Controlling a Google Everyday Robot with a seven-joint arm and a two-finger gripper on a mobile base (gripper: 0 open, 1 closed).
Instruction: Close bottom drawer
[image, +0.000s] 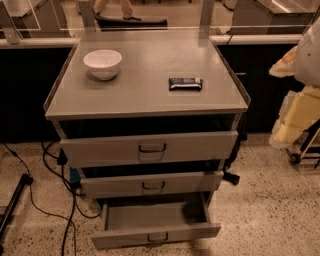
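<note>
The bottom drawer (156, 235) of the grey metal cabinet is pulled out farthest of the three. Its inside (150, 215) shows and looks empty. Its narrow front panel has a small dark centre handle (158, 238). The mid-sized drawer (152, 184) above it stands slightly out, and the tallest top drawer (150, 147) also stands slightly out. The right gripper is partly in view. It is the pale white and cream shape (302, 100) at the right edge of the camera view.
A white bowl (102, 64) and a dark wrapped bar (185, 83) lie on the cabinet top (145, 95). Black cables (50, 165) trail on the speckled floor at the left. A wheeled frame (300, 150) stands at the right. A dark counter runs behind.
</note>
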